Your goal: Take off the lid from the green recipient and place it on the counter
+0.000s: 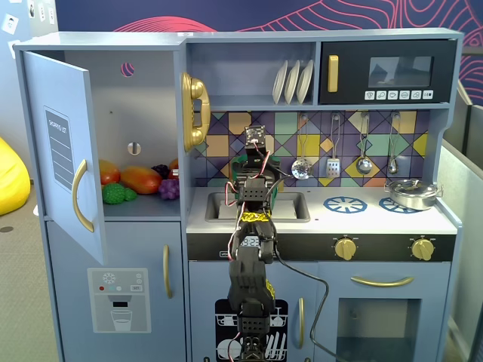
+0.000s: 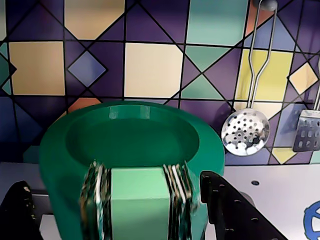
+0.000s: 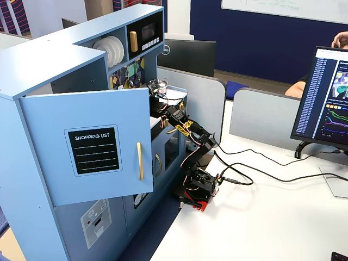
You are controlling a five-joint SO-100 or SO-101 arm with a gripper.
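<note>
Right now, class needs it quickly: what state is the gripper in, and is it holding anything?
Gripper: open and holding nothing, its fingers on either side of the lid's raised light-green handle.

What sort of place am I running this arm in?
Likely an office or lab, not a real kitchen: a toy kitchen stands against a white desk with a computer monitor and grey partitions.
</note>
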